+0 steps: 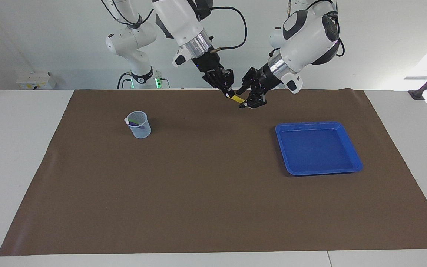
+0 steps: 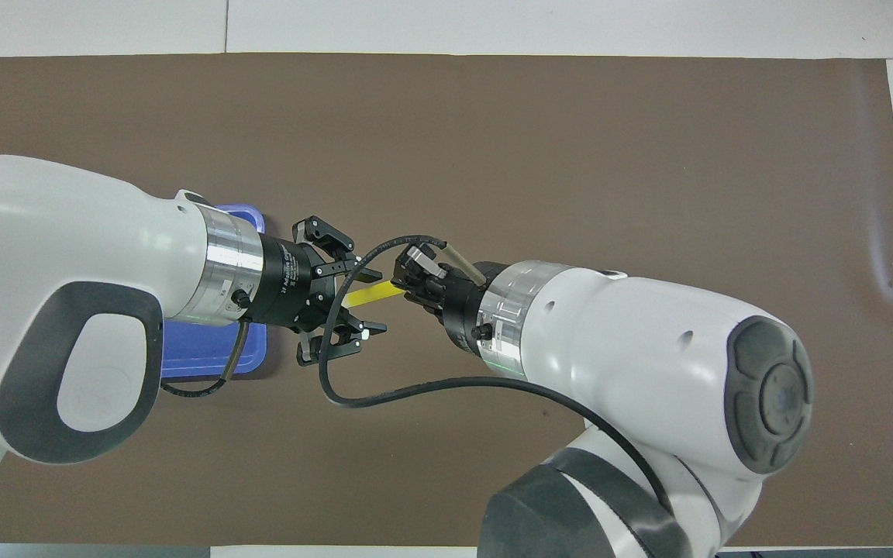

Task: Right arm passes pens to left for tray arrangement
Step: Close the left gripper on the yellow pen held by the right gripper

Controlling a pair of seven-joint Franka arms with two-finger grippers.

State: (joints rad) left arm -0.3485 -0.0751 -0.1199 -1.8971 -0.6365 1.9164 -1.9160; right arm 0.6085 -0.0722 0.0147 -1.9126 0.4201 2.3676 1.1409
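My right gripper, with the green wrist light, is shut on the yellow pen and holds it in the air over the mat's edge nearest the robots. My left gripper is open, its fingers on either side of the pen's free end. In the overhead view the yellow pen runs from my right gripper into my open left gripper. The green pen and the purple pen stand in a clear cup. The blue tray holds nothing.
A brown mat covers the table. The cup stands toward the right arm's end, the tray toward the left arm's end. In the overhead view my left arm covers most of the tray, and my right arm hides the cup.
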